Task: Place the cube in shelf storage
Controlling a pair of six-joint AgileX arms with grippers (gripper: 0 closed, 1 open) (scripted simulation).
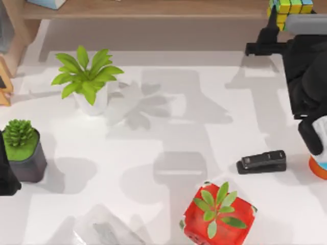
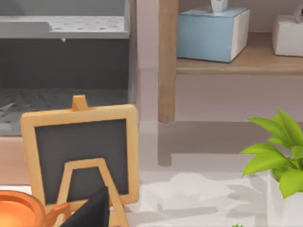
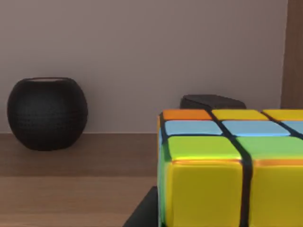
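From above, my right gripper [image 1: 280, 20] is up at the long light-brown wooden shelf board [image 1: 153, 9], right end, with the small multicoloured puzzle cube [image 1: 290, 6] at its fingertips (can't tell if the jaws are clamped on it). My left arm is parked at the left edge.

Right wrist view: the cube [image 3: 232, 165] sits over the wooden shelf surface [image 3: 71, 189], with a round black speaker [image 3: 47, 113] well apart.

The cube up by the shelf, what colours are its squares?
The cube shows yellow, green, light blue and orange squares divided by black lines, seen best in the right wrist view.
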